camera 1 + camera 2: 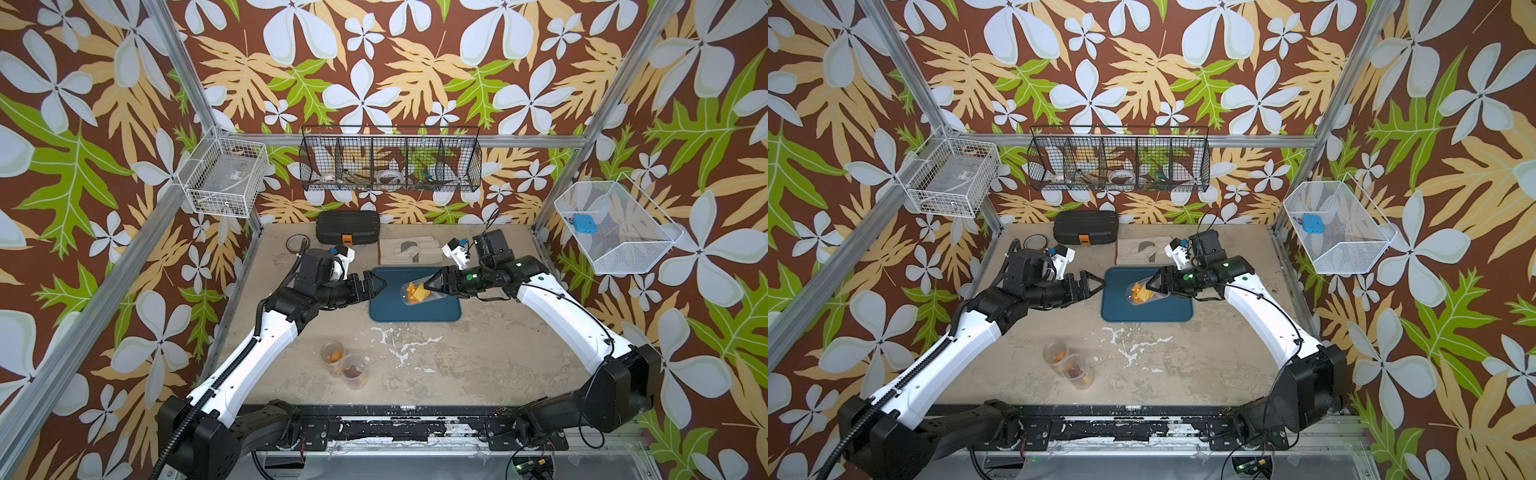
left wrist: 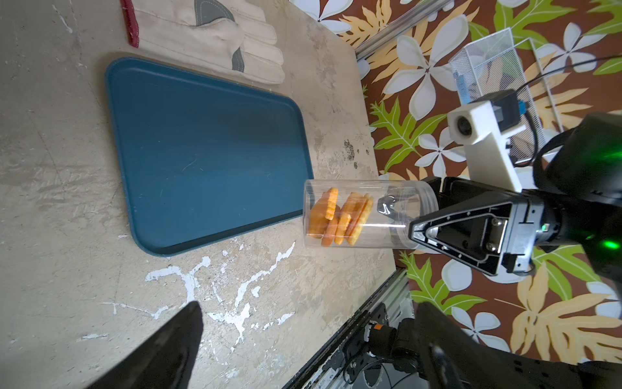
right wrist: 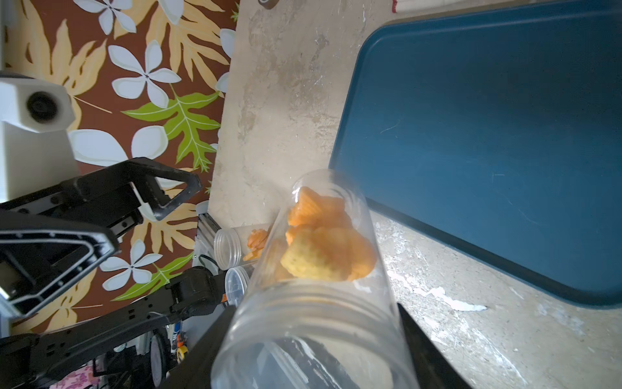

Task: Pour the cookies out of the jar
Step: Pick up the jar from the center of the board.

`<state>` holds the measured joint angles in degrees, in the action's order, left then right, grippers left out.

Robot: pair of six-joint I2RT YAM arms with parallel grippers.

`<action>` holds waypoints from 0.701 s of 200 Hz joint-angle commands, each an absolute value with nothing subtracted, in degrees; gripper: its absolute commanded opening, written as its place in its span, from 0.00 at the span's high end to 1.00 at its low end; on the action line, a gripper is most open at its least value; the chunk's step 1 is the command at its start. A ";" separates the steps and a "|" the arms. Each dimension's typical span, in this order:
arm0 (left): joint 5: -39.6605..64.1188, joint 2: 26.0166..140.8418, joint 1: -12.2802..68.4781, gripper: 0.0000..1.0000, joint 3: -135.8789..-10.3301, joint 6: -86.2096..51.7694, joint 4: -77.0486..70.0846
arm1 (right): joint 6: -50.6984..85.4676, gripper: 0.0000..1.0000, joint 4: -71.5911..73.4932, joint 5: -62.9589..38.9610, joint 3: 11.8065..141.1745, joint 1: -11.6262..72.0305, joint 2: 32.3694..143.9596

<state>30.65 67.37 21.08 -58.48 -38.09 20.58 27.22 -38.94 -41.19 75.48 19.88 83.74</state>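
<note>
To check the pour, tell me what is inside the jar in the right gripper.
Orange-yellow cookies piled at the closed end of the clear jar in the right gripper. They overlap, so their number is hidden.

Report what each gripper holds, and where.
Right gripper holds the jar by its threaded neck end; cookies sit at the far end. Left gripper is open, holding nothing.

Clear glossy plastic jar (image 2: 370, 215); matt blue tray (image 2: 208, 151); rough tabletop (image 2: 67, 269).
</note>
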 commanded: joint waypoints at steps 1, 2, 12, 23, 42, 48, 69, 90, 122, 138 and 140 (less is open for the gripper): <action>39.39 65.96 19.11 0.00 -55.29 -45.81 10.96 | 28.36 0.40 -33.86 -48.15 74.13 19.47 82.40; 39.69 65.90 19.05 0.00 -55.07 -46.29 10.40 | 28.55 0.40 -33.54 -48.38 73.93 19.45 82.29; 42.14 65.57 18.64 0.00 -52.86 -49.63 5.59 | 30.75 0.40 -30.57 -50.27 72.16 19.44 81.33; 44.47 65.82 18.68 0.00 -50.99 -52.82 0.73 | 32.57 0.40 -27.74 -52.02 70.44 19.43 80.31; 46.67 65.68 18.64 0.00 -48.52 -56.69 -4.45 | 33.35 0.39 -25.74 -53.07 69.57 19.47 78.84; 47.11 65.46 18.63 0.00 -47.72 -57.66 -5.56 | 33.45 0.40 -25.47 -53.30 69.52 19.43 78.41; 48.78 64.57 18.64 0.00 -45.12 -60.95 -10.05 | 35.53 0.40 -22.37 -55.83 68.08 19.49 76.80; 50.53 63.36 18.68 0.00 -41.75 -65.32 -16.55 | 37.39 0.39 -19.44 -57.57 66.24 19.50 75.42; 52.32 62.95 18.63 0.00 -36.66 -76.15 -31.61 | 42.75 0.40 -12.43 -61.54 63.24 19.62 73.08; 52.82 62.93 18.63 0.00 -35.36 -79.82 -36.65 | 45.44 0.39 -8.69 -63.25 62.04 20.39 72.38; 52.82 62.93 18.63 0.00 -35.34 -79.94 -36.72 | 45.70 0.39 -8.44 -63.34 61.98 20.48 72.30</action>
